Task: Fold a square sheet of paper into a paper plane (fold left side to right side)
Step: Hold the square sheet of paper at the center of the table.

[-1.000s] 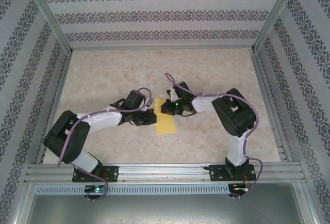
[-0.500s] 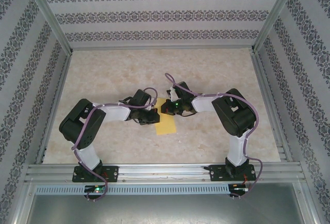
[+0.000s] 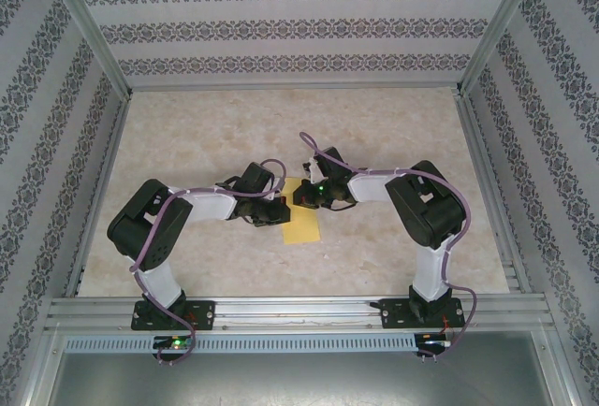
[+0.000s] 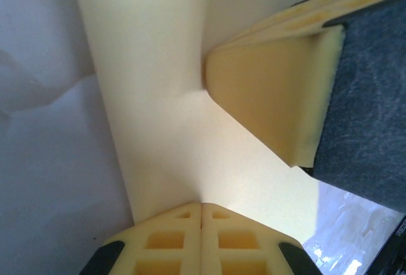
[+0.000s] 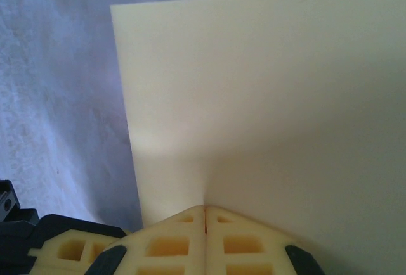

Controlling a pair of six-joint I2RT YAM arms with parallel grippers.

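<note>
Swung inward since a second ago, the left arm's elbow now sits higher in the top view; the right arm and the paper lie as before. Just below frame centre, the square sheet of paper (image 3: 301, 226), folded to a narrow strip, runs its long axis bottom to top. The left gripper (image 3: 278, 211) is clenched, its tips touching the strip's left edge. Slightly farther up, the right gripper (image 3: 298, 198), also clenched, rests its tips on the strip's top end.
</note>
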